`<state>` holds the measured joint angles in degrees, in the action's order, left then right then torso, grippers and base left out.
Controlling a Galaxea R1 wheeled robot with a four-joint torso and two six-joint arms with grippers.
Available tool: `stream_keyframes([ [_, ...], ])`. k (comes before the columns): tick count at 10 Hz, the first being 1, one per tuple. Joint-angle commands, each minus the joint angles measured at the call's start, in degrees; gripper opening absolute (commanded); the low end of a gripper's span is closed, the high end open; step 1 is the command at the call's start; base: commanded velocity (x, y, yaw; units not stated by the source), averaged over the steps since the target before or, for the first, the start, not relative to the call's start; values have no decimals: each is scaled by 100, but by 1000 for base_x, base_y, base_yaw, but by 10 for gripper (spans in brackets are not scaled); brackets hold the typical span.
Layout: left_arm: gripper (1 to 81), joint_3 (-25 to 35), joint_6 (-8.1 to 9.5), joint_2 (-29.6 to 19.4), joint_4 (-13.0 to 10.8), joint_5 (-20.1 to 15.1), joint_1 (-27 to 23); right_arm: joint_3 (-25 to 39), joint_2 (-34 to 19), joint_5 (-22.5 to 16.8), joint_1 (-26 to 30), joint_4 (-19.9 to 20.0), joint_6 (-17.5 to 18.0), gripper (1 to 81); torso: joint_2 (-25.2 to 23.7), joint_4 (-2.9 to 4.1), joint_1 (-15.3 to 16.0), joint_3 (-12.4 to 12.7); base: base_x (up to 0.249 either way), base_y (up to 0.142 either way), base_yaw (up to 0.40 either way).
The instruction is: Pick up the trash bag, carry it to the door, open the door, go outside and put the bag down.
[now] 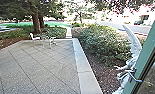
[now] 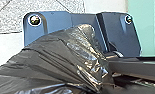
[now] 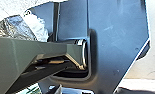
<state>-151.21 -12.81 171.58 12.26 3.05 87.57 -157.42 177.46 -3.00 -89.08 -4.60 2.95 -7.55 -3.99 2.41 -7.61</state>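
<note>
The black trash bag [image 2: 58,55] shows large in the left wrist view, its shiny folds drawn together beside the robot's jointed bar. Part of a shiny dark bag [image 3: 14,28] also appears in the right wrist view, past the robot's bar and plate, with a crumpled white piece against it. In the head view, the green edge of the door [image 1: 143,60] leans in at the right, with a metal handle [image 1: 129,72] on it and glass beyond.
Ahead lies a paved patio [image 1: 43,67] with a pale kerb [image 1: 84,67] along its right side. White chairs [image 1: 35,37] stand at its far end. Leafy bushes [image 1: 100,42] grow beyond the kerb, and a pale wing-like shape [image 1: 133,42] rises beside the door edge.
</note>
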Motion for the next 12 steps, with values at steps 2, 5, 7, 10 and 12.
stream_keyframes([
  [2,10,30,-20,-18,48,-358,-174,89,116,-386,157,-42,-49,811,-2,0,-5,0,94,0,0],
  [5,10,30,-20,-18,48,-357,-174,81,108,-386,175,-41,-40,811,-7,0,-17,2,98,0,0],
  [7,10,30,-20,-18,48,-357,-174,81,91,-386,184,-41,-49,811,-9,0,-22,2,100,0,0],
  [10,10,30,-20,-27,39,-366,-174,81,38,-386,175,11,-58,811,-9,0,-22,2,61,0,0],
  [12,10,30,-11,-71,48,-375,-174,169,-15,-368,166,11,-49,811,-7,335,-19,0,0,0,0],
])
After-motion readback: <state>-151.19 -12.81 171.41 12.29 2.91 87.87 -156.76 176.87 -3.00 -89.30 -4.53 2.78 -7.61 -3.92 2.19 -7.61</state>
